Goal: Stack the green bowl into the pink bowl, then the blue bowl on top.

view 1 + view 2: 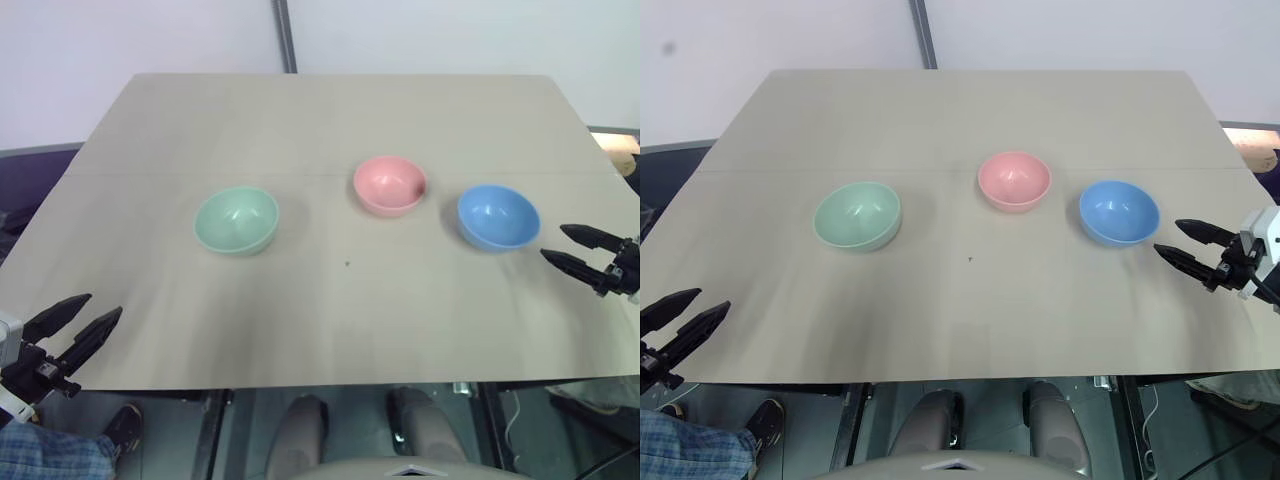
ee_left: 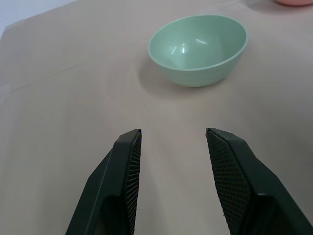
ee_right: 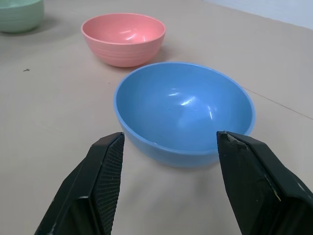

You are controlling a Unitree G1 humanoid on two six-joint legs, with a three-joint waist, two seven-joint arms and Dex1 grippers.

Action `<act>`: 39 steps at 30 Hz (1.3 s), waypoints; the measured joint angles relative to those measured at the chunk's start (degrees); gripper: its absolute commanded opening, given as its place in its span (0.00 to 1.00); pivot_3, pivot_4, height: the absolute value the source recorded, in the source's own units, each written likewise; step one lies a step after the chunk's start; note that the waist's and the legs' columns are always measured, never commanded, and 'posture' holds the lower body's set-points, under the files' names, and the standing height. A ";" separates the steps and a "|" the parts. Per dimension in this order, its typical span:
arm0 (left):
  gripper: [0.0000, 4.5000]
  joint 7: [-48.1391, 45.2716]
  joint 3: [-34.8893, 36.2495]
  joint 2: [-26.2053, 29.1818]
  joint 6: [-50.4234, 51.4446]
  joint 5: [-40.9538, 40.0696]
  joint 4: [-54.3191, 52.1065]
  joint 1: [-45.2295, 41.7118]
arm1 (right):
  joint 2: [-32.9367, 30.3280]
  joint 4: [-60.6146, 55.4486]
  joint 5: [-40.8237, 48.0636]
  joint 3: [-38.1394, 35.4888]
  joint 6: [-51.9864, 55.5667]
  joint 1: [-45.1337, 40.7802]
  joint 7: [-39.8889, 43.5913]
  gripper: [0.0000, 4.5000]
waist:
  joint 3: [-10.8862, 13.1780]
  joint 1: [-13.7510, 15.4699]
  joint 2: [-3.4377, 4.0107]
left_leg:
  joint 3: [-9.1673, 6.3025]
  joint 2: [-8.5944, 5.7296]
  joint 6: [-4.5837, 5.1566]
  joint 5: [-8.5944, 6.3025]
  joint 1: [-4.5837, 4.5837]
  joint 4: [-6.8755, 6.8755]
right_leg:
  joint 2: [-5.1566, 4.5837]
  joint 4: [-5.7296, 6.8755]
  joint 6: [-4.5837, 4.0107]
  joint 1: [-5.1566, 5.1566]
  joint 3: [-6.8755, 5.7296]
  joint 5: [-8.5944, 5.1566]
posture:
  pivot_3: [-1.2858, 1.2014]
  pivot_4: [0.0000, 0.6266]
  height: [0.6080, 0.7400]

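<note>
I can read no text, label, brand, number or sign from here. The green bowl (image 1: pixel 236 220), the pink bowl (image 1: pixel 389 185) and the blue bowl (image 1: pixel 497 217) are plain, with no markings I can make out, and the tabletop (image 1: pixel 330 310) carries no writing.

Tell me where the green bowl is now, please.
In the left eye view, the green bowl stands alone on the table's left half, left of the pink bowl.
</note>
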 measured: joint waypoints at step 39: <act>0.50 -0.98 -1.44 -1.25 -1.60 -4.91 -0.91 -2.72 | 0.04 -2.62 -2.47 4.92 3.88 -4.66 -3.38 0.73 | 0.00 -0.73 0.00 | 0.14 0.02 0.00 0.00 0.08 0.02 | 0.01 0.08 0.04 0.00 0.13 0.08 | 0.52 0.24 1.00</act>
